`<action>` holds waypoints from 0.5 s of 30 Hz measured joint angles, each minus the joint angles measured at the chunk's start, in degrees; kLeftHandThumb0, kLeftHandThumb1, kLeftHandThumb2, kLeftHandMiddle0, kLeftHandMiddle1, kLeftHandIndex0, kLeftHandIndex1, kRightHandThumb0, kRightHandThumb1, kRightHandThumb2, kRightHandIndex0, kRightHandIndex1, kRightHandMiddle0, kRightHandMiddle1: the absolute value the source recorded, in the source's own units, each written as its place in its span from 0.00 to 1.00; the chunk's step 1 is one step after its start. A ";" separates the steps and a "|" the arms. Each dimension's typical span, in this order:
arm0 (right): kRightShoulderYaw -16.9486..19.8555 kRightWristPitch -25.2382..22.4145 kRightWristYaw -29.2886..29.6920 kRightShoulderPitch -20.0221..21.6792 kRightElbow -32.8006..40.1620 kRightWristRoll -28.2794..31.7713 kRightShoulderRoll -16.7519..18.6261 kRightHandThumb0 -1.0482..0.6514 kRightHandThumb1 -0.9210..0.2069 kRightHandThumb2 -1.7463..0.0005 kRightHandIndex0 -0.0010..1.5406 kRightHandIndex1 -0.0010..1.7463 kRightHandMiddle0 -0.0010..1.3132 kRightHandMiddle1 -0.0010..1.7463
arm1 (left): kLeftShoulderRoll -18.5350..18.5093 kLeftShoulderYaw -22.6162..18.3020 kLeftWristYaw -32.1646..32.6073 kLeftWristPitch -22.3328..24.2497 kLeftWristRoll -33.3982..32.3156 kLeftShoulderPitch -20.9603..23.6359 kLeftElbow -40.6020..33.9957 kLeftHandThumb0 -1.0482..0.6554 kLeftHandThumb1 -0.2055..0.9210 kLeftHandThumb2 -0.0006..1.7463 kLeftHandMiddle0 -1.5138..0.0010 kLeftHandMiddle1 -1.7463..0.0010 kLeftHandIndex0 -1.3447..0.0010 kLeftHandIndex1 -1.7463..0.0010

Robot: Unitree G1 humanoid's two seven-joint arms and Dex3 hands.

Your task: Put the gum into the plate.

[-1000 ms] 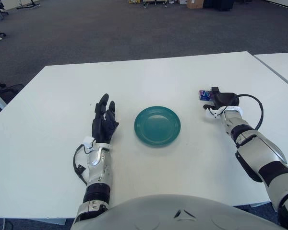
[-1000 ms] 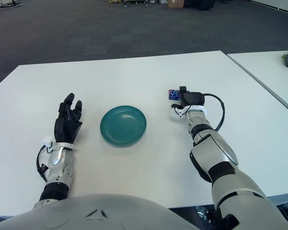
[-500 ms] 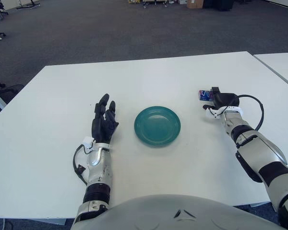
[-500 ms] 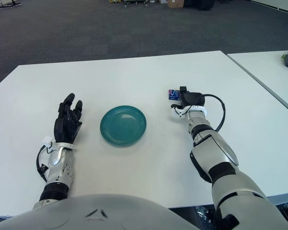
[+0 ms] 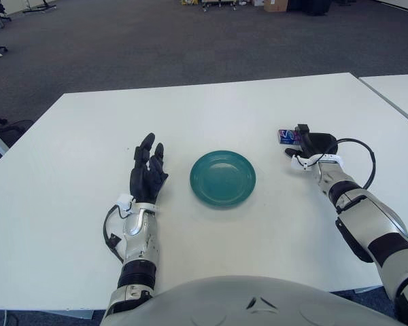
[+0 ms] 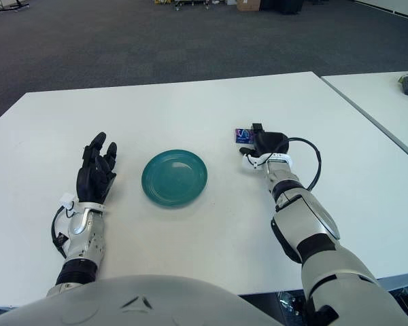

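Blue gum (image 5: pixel 286 136) pack sits pinched in my right hand (image 5: pixel 306 145), right of the green plate (image 5: pixel 223 178) on the white table (image 5: pixel 211 109). Its writing is too small to read. My left hand (image 5: pixel 147 174) lies spread, left of the plate.

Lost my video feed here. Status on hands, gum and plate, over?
Right hand shut on gum, right of the plate. Left hand open, idle left of plate. Plate holds nothing; path looks clear.

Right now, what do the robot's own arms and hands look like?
Both hands, left hand and right hand, are black with three fingers. Forearms are silver-grey with black joint bands, white wrist pieces, and a looping black cable beside each wrist.
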State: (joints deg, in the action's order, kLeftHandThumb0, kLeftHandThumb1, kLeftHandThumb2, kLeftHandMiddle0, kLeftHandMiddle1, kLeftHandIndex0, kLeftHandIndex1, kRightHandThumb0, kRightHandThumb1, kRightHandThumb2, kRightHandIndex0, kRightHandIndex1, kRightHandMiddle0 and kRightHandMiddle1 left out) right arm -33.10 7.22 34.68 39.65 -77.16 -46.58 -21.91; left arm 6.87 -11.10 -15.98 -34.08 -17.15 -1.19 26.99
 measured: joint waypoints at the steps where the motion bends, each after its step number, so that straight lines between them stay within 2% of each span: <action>1: -0.17 0.76 0.71 -0.32 0.29 -0.01 -0.39 0.36 0.00 0.61 0.61 1.00 0.51 1.00 | 0.02 -0.01 0.00 0.00 0.00 0.11 0.07 0.16 1.00 0.47 0.78 0.99 1.00 0.60; 8: -1.82 3.22 5.14 -1.58 1.87 -0.32 -2.01 0.35 0.00 0.61 0.61 1.00 0.52 1.00 | 0.02 -0.04 0.00 -0.01 0.15 0.68 0.46 0.16 1.00 0.48 0.77 0.99 1.00 0.60; 15: -3.50 4.59 9.80 -2.19 4.16 -2.08 -4.06 0.35 0.00 0.62 0.69 1.00 0.60 1.00 | -0.05 -0.13 0.00 -0.01 0.18 1.28 1.20 0.16 1.00 0.48 0.78 1.00 1.00 0.60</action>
State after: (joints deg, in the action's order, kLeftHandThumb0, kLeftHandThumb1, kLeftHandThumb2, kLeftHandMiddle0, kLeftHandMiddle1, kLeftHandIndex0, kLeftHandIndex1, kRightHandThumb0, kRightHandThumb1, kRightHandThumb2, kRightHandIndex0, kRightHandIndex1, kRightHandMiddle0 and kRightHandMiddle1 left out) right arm -36.60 11.81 44.47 37.46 -73.00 -48.66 -25.96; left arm 6.82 -11.23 -15.98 -34.08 -16.98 0.08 28.18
